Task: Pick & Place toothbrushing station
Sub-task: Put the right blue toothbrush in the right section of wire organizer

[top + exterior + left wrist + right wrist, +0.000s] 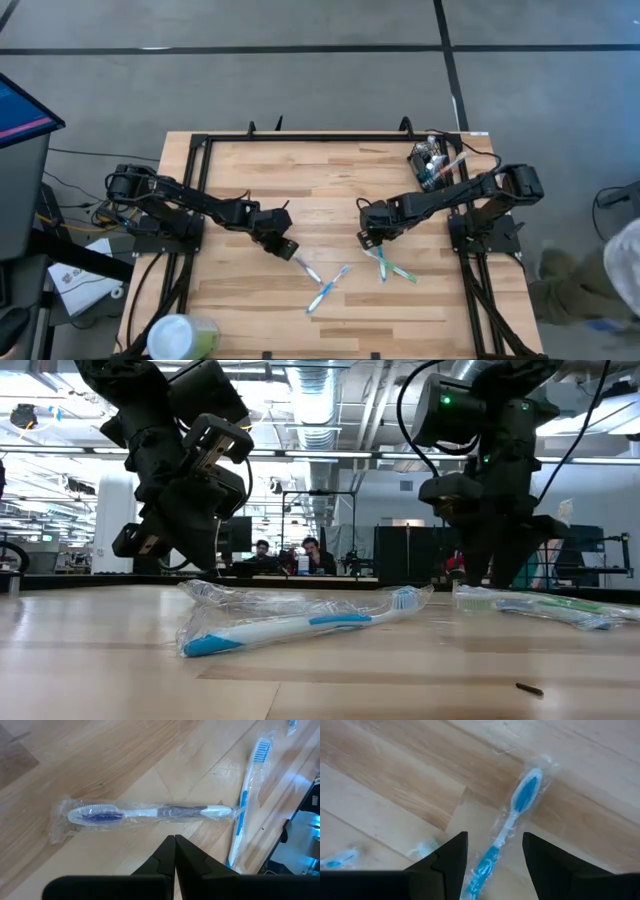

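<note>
The toothbrushing station, a small black boxy holder [428,162], stands at the table's far right corner with a pale stick-like item poking out of it. Several plastic-wrapped toothbrushes lie mid-table. My left gripper [175,840] is shut and empty, just above a wrapped purple-and-white toothbrush [150,813], and also shows in the high view [284,246]. My right gripper [495,847] is open, its fingers standing on either side of a wrapped blue toothbrush [515,815], and also shows in the high view [372,240]. I cannot tell whether it touches the brush.
A blue-and-white wrapped toothbrush [328,290] lies near the table's front middle, and a green one [402,271] lies right of it. A pale-green cup with a white lid [180,336] stands at the near left corner. People sit in the room beyond [305,555].
</note>
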Robot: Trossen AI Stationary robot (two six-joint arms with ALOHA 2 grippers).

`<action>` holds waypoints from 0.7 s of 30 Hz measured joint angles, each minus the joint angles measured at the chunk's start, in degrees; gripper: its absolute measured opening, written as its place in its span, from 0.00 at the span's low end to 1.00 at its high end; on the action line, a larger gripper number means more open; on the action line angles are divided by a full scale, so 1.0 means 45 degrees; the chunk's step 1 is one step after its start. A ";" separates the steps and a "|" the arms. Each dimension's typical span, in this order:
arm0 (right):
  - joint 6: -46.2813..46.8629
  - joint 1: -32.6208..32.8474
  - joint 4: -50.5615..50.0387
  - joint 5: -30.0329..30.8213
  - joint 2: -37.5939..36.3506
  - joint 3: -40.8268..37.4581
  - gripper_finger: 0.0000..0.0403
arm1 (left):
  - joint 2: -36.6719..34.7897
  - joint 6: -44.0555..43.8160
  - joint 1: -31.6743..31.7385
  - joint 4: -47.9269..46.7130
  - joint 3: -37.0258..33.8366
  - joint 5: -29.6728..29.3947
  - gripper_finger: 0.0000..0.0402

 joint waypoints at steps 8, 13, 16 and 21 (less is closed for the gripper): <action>0.0506 -0.0017 0.0018 0.0120 0.0000 -0.0060 0.45 | 0.0000 -0.0002 0.0000 0.0172 0.0000 -0.0005 0.00; 0.1361 0.0109 0.0285 0.0464 0.0005 -0.0545 0.45 | 0.0000 0.0007 0.0002 0.0252 -0.0004 -0.0010 0.00; 0.1465 0.0109 0.0362 0.0673 0.0005 -0.0573 0.45 | 0.0000 0.0105 0.0005 0.0306 -0.0005 -0.0016 0.00; 0.1371 0.0247 0.0867 0.0697 0.0005 -0.0573 0.45 | 0.0000 0.0153 0.0010 0.0427 -0.0005 -0.0019 0.00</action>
